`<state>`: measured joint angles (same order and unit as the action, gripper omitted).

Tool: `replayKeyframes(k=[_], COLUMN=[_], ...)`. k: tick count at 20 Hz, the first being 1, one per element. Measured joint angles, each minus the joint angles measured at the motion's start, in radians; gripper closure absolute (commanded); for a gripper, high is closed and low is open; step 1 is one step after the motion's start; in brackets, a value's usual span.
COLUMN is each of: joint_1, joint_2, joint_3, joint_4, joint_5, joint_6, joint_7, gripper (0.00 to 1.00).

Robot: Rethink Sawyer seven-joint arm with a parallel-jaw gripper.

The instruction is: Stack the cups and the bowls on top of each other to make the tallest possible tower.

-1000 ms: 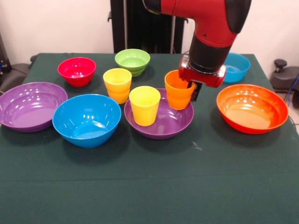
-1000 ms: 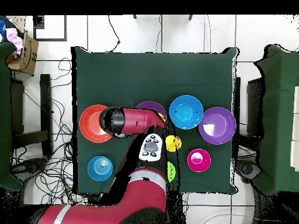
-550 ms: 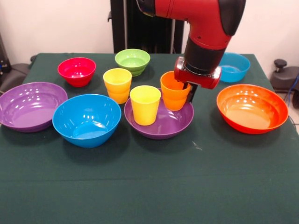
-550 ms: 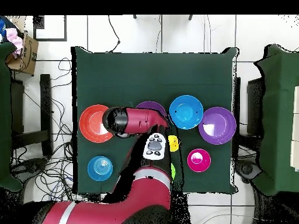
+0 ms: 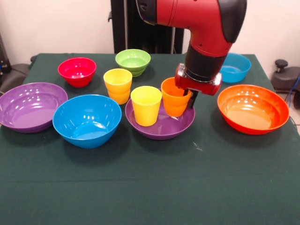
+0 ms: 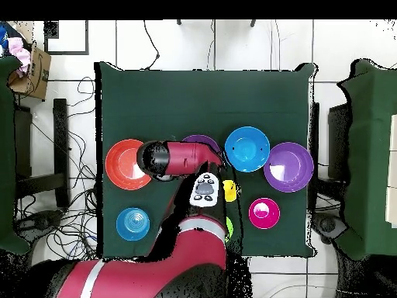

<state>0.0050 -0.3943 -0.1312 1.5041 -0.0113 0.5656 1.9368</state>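
Red and black at the wrist, hand (image 5: 187,96) clamped on the right rim of the orange cup (image 5: 175,97), one finger down outside the wall, the other presumably inside. Gripped at the rim, likely so the tapered body hangs free for setting down. Cup upright, low over the inside of the middle purple bowl (image 5: 161,125); whether touching the bowl floor, cannot tell. Just beside it in the same bowl, a yellow cup (image 5: 145,105), upright, perhaps a partner for nesting or a start of the tower. Behind, on the desk (image 5: 150,187), a second yellow cup (image 5: 117,85). Further out, spread apart and unstacked: blue bowl (image 5: 87,120), second purple bowl (image 5: 29,105), red bowl (image 5: 77,71), green bowl (image 5: 133,61), orange bowl (image 5: 252,108), small blue bowl (image 5: 236,67). From overhead, mostly arm hiding the cups. No tower yet.
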Motion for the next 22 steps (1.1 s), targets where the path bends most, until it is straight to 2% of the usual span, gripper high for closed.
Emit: replayKeyframes(k=[14,20,21,22], joint_1=[-0.002,-0.005,-0.008,-0.009], joint_2=[0.047,0.046,0.046,0.045], joint_3=[0.003,0.005,0.006,0.005], joint_4=[-0.024,-0.024,-0.025,-0.025], joint_5=[-0.019,-0.019,-0.019,-0.019], joint_6=[-0.086,-0.092,-0.092,-0.092], joint_7=[0.0,0.0,0.0,0.0], gripper=[1.0,1.0,0.0,0.0])
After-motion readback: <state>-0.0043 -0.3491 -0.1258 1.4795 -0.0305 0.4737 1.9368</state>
